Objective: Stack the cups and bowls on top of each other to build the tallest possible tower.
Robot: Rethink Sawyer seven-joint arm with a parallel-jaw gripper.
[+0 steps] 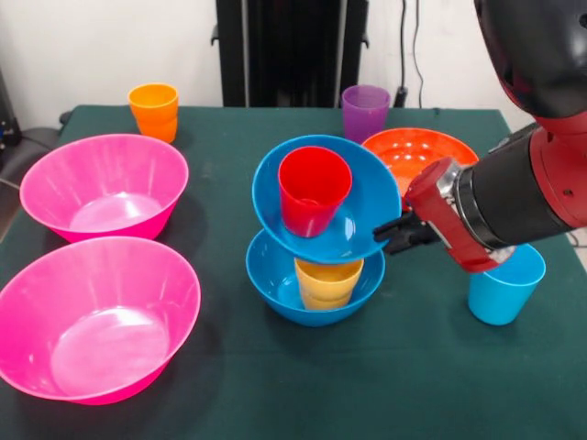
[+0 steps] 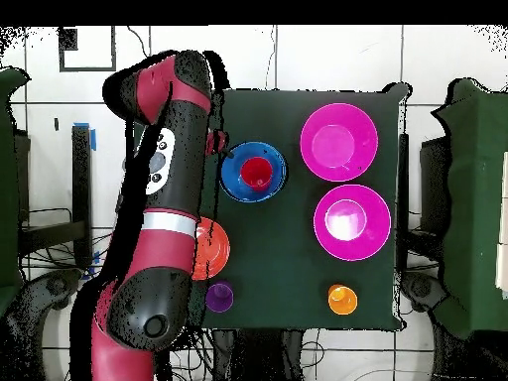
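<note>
1. Nearest the camera in the front view, a large pink bowl is seen at the table's near left corner, standing flat on the table; in the overhead view it is the pink bowl farther from the robot's base.
2. Behind it, a second pink bowl of like size is set on the left side of the green table, just apart from the first.
3. From the upper right, the red and black arm is extended across the table toward its middle.
4. At the centre, the tower is found: a lower blue bowl is placed on the table with a yellow cup standing in it, and an upper blue bowl is held above that cup by the gripper, tilted toward the camera.
5. An orange-red bowl is placed just behind and to the right of the tower, partly covered by the arm.
6. A light blue cup is stood upright at the near right, below the arm.
7. A red cup is held inside the tilted upper bowl.
8. A purple cup is stood at the far centre, and an orange cup at the far left.
9. The black gripper is pinched on the right rim of the upper blue bowl.
</note>
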